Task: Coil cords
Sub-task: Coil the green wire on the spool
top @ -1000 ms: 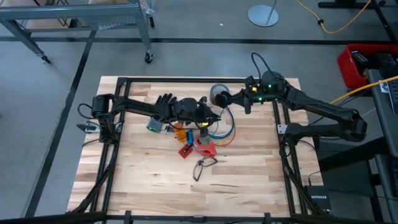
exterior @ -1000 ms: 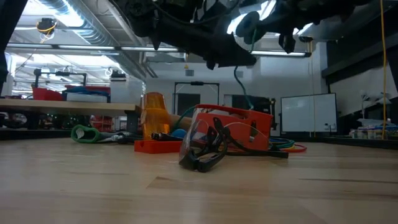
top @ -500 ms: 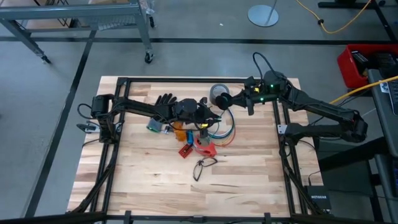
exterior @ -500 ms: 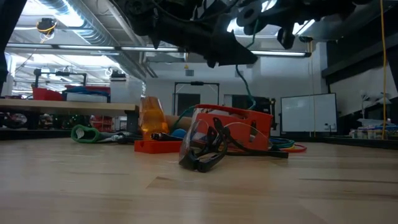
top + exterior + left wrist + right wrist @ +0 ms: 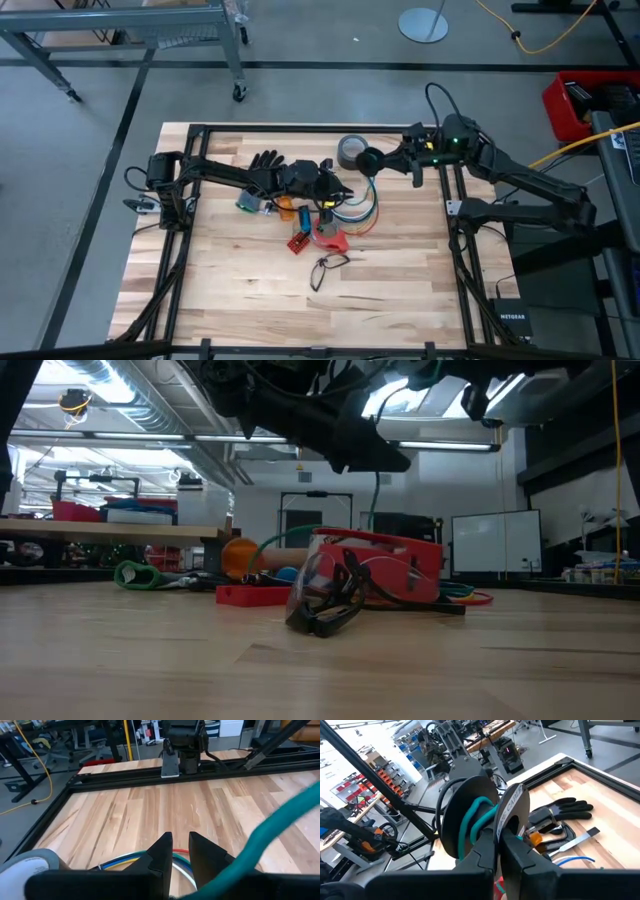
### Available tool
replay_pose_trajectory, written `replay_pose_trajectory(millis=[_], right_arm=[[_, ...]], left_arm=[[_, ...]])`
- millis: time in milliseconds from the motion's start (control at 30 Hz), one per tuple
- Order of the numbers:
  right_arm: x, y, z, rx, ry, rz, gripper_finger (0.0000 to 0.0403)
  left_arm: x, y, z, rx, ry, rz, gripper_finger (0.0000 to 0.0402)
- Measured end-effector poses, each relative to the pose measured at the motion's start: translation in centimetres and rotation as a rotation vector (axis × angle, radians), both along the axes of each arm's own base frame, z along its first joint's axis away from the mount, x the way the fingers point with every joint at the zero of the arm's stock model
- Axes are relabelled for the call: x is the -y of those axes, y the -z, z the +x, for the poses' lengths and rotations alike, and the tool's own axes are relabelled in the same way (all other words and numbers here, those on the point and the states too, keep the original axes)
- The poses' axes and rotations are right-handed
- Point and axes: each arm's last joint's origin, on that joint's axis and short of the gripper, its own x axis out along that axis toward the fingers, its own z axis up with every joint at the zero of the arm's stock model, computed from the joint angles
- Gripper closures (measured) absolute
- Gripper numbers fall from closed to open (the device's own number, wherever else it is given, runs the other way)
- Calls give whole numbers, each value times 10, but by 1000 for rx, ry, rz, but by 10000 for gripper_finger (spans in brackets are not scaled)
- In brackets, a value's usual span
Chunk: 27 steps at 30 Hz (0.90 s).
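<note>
Mid-table, just beside a red block (image 5: 328, 237): the cords (image 5: 374, 215), thin blue, white and red strands bent together into one loose loop. Reaching in from the left over the clutter, with the left gripper (image 5: 180, 851) well above the table near the loop's edge, jaws parted to a narrow slit, nothing between them. Stretched in from the right, with the right gripper (image 5: 497, 840) clamped on a black spool (image 5: 470, 815) wound with teal cable, raised near a grey tape roll (image 5: 349, 150), apart from the loop.

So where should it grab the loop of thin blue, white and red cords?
Probably the bare outer curve of the loop of thin coloured cords, from above: it lies flat on the wooden table, and the red box crowds its other side.
</note>
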Motion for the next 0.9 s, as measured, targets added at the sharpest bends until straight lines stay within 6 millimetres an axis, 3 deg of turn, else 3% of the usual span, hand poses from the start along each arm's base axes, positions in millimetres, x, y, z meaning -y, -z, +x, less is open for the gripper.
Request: replay_pose_trajectory(millis=[167,433,633,900], right_arm=[[-2,-1,-5,-8,10,2,391],[-2,1,-5,-23,12,5,391],[-3,8,-7,-92,12,39,391],[-7,25,-13,-265,-23,112,391]], left_arm=[[0,0,0,0,2,-1,350],[0,0,0,2,2,-2,397],[-1,3,-1,-36,-1,-10,401],[-24,10,-7,-103,-97,-107,401]])
